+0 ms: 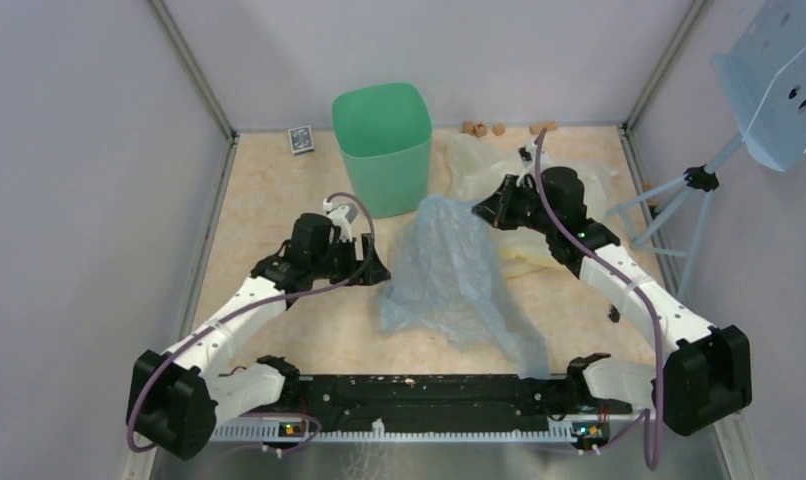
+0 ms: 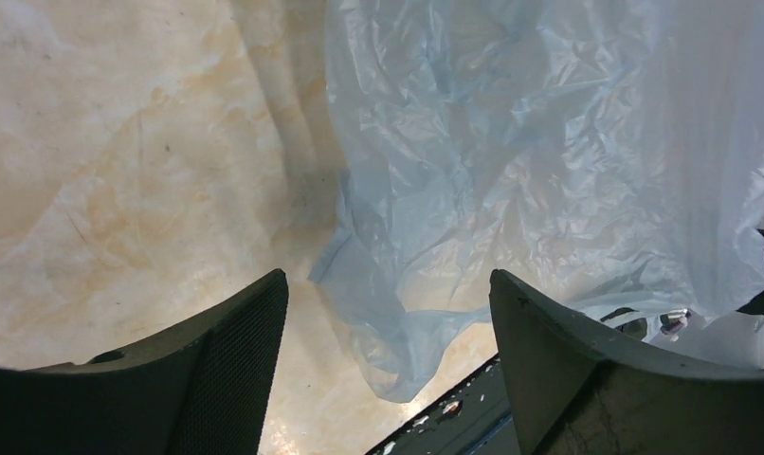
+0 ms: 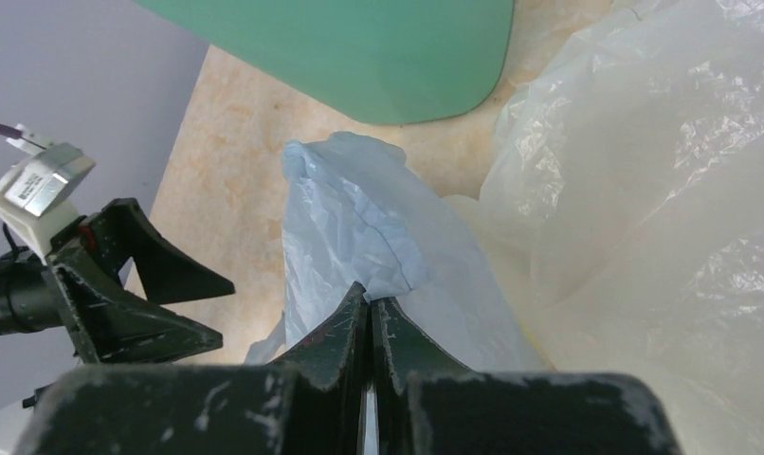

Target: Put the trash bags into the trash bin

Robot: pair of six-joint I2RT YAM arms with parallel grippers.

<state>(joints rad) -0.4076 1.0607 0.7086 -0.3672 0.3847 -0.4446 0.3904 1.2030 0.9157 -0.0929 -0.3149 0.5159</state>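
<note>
The right gripper (image 3: 371, 305) is seen closest to the right wrist camera, its two dark, scuffed fingers pressed together with no gap left at the tips. A fold of the pale blue trash bag (image 3: 350, 218) is pinched between them. From that pinch the bag is drawn up into a tent-like peak, and the rest of it is spread, crumpled, over the table (image 1: 269, 200) toward the arm bases.

The left gripper (image 2: 388, 280) is held wide open and nothing is gripped by it. In the left wrist view the near edge of the bag is seen lying on the table beyond the gap between the two fingers. Whether either finger touches the plastic cannot be told. In the top view this gripper is placed just to the left of the bag and pointed toward it.

The mint-green trash bin (image 1: 382, 150) is stood upright at the back of the table, just behind the bag's raised peak, with its mouth open upward. No part of the blue bag is seen inside it.

A cream-yellow bag (image 3: 644, 190) is bunched to the right of the bin, beside and partly under the right gripper. A small dark box (image 1: 299, 139) is laid left of the bin by the back wall, and a few brown pieces (image 1: 484, 128) are scattered right of it.
</note>
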